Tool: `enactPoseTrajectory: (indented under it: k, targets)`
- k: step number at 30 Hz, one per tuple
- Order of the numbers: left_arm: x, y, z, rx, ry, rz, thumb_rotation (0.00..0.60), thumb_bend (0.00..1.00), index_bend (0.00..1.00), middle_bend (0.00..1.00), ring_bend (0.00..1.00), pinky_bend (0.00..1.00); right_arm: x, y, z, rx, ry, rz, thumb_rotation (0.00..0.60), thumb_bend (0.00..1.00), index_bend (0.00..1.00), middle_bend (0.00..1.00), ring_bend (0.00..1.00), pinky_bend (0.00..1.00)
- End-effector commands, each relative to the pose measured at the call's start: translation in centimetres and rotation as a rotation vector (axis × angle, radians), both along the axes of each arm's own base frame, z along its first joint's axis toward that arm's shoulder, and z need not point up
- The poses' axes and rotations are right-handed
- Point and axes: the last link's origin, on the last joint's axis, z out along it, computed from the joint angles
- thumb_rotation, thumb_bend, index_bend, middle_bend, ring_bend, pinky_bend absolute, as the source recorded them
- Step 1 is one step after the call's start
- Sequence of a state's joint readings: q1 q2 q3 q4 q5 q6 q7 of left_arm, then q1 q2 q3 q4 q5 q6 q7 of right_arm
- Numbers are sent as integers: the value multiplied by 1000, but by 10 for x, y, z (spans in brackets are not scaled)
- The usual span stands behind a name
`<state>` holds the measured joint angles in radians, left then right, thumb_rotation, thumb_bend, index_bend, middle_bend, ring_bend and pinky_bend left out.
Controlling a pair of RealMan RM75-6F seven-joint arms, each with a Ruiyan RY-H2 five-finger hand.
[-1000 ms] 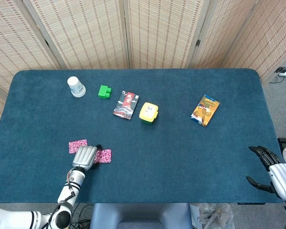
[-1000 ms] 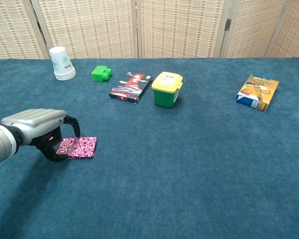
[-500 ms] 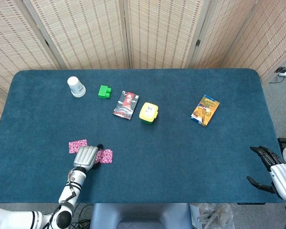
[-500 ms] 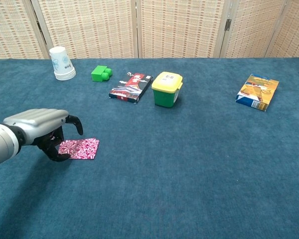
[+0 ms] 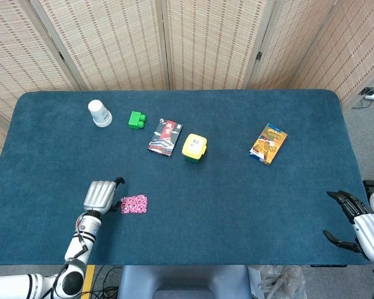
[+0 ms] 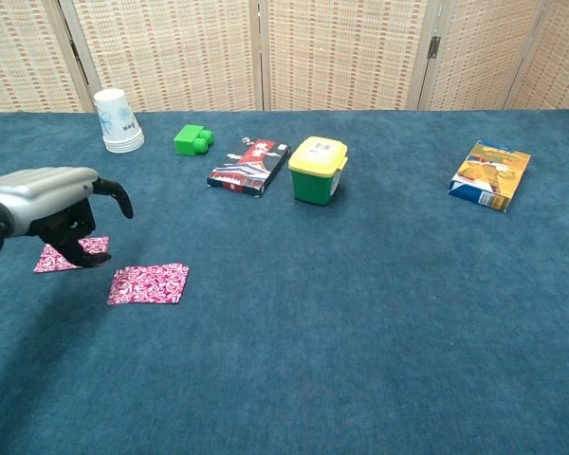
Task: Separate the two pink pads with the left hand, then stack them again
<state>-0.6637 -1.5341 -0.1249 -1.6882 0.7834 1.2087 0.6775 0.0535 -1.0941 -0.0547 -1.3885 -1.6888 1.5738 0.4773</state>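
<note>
Left hand point(image 6: 52, 199) sits at the left edge of the chest view, raised above the bench point(image 6: 360, 313), fingers point(image 6: 114, 194) curled downward and apart, grasping nothing. In the head view it shows at lower left point(image 5: 98, 195).

One pink pad point(image 6: 149, 283) lies flat on the bench at lower left, apart from the hand; in the head view it sits just right of the hand point(image 5: 134, 204). The second pink pad point(image 6: 71, 254) lies flat beneath and behind the fingers, partly hidden; whether the fingers touch it cannot be told. The two pads are apart, not stacked.

Right hand point(image 5: 361, 227) is at the lower right corner of the head view, off the bench edge, fingers spread and released.
</note>
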Motion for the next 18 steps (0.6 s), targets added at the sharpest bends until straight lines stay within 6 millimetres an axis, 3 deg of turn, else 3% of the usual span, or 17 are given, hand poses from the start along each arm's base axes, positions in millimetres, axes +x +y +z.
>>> enactPoseTrajectory:
  k: [1, 8, 18]
  targets:
    - [-16, 6, 5, 13, 19, 38, 600, 334, 329, 970, 952, 1000, 0, 0, 0, 1, 1, 1, 600, 277, 97, 190, 103, 165]
    - [-42, 11, 0, 15, 69, 86, 600, 334, 309, 970, 952, 1000, 2, -2, -2, 6, 1, 5, 600, 277, 97, 190, 103, 165]
    - [-52, 18, -7, 11, 78, 109, 600, 334, 257, 970, 952, 1000, 2, -1, -2, 5, 5, -1, 600, 277, 97, 189, 103, 165]
